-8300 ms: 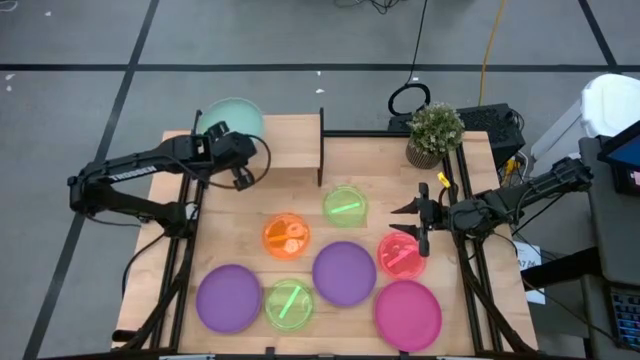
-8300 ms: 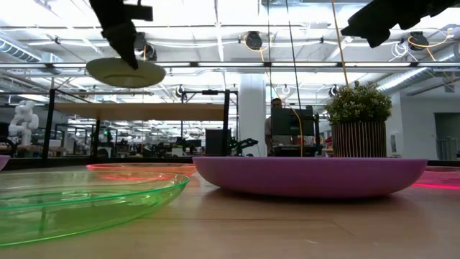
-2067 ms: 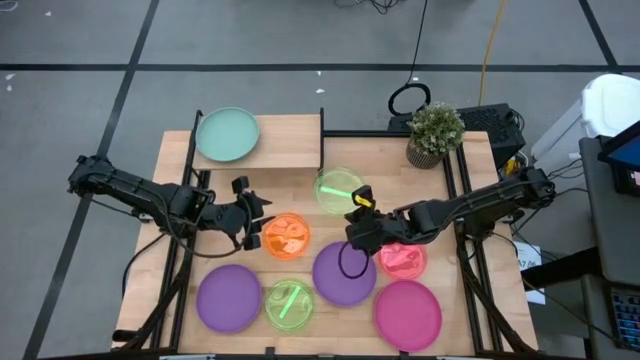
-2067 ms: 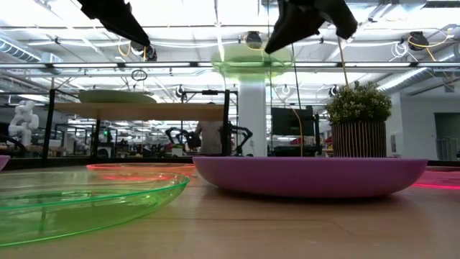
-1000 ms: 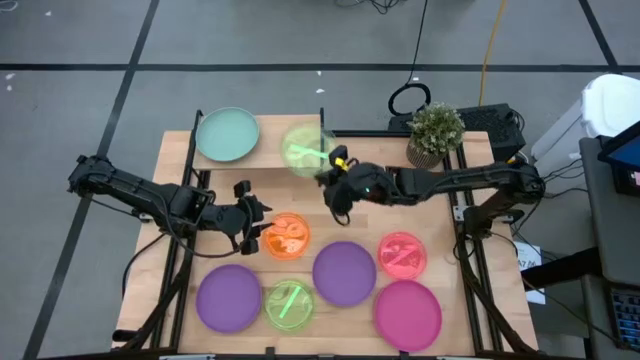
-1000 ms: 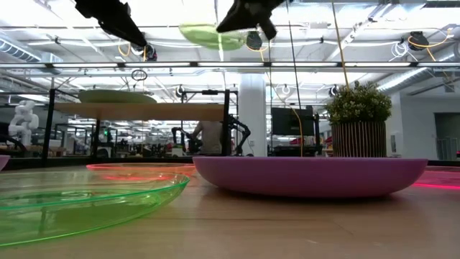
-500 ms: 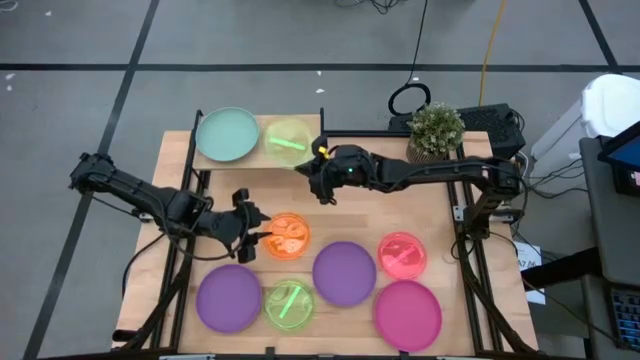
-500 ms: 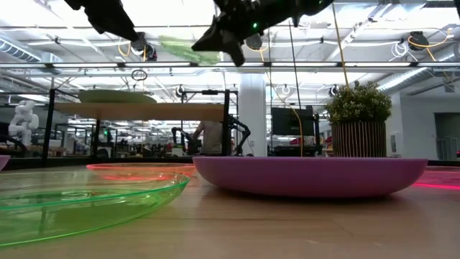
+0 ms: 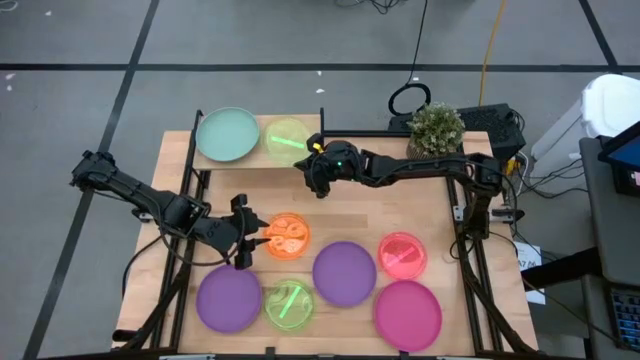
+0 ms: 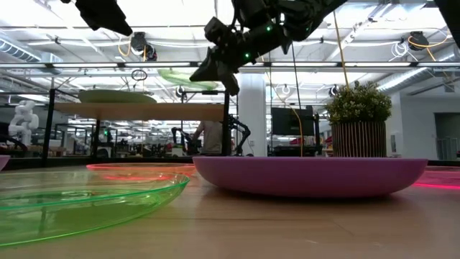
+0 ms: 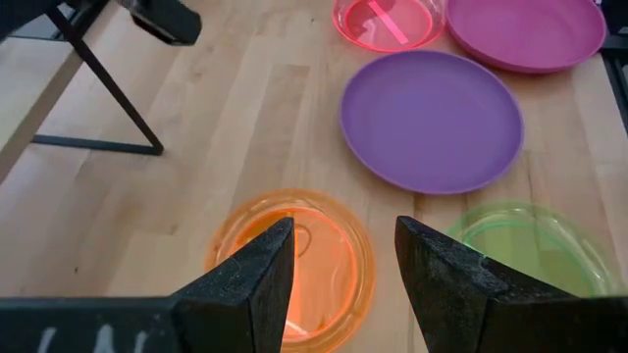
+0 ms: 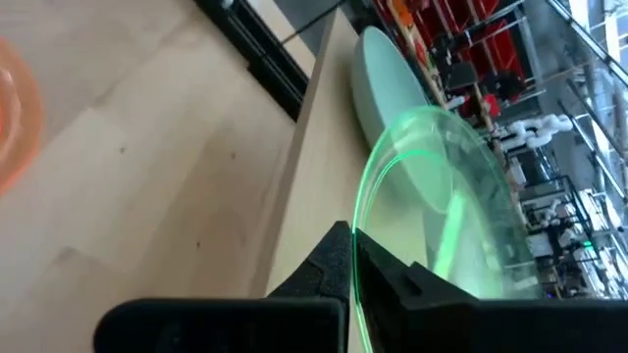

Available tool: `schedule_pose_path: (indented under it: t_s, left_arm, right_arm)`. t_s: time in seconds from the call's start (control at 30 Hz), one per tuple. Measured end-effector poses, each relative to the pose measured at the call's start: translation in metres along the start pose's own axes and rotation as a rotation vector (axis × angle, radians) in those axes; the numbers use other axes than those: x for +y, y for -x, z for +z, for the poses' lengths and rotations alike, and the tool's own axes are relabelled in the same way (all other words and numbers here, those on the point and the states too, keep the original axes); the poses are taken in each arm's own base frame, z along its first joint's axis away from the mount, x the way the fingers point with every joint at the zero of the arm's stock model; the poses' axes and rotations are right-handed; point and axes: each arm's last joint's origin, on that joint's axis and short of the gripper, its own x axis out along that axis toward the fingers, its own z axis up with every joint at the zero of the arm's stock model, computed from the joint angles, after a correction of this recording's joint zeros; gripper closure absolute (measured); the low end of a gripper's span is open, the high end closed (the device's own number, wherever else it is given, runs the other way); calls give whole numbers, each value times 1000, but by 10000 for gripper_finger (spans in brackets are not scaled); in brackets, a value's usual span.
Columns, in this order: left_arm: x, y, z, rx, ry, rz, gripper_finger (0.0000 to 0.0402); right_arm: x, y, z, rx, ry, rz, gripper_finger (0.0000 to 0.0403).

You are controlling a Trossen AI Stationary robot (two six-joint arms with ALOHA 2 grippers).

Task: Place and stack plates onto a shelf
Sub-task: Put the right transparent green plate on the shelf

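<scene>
Overhead, a wooden worktop [image 9: 400,180] bounded by black frame rails, bare wood between the shelf and the plate cluster. At the far left corner, the shelf [image 9: 262,160], a raised light-wood board with thin black legs; pale teal plate [image 9: 227,134] on its left half, bare board along its near edge. Near the worktop's front edge, largest plates first: magenta plate [image 9: 408,313] at the right corner, purple plate [image 9: 344,272] in the middle, second purple plate [image 9: 228,299] at the left. Smaller: red-pink plate [image 9: 402,254] just beside the magenta one, green plate [image 9: 288,304] between the two purples, orange plate [image 9: 286,236] behind them. Potted plant [image 9: 436,132] at the far right edge.

Right tool [image 9: 312,168] pressed together on the rim of a translucent green plate [image 9: 287,140], held tilted above the shelf's right half, beside the teal one. Left tool [image 9: 246,233] spread, hovering at the orange plate's left edge, fingers [image 11: 255,284] apart over it.

No legible writing or labels.
</scene>
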Motion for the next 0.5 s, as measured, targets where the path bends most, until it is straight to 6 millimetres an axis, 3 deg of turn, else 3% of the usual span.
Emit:
schedule_pose_path:
  t_s: [0.5]
  left_arm:
    - [0,0,0,-2,-17,2,218]
  right_arm:
    - [2,-8,-17,-32,-71,70,403]
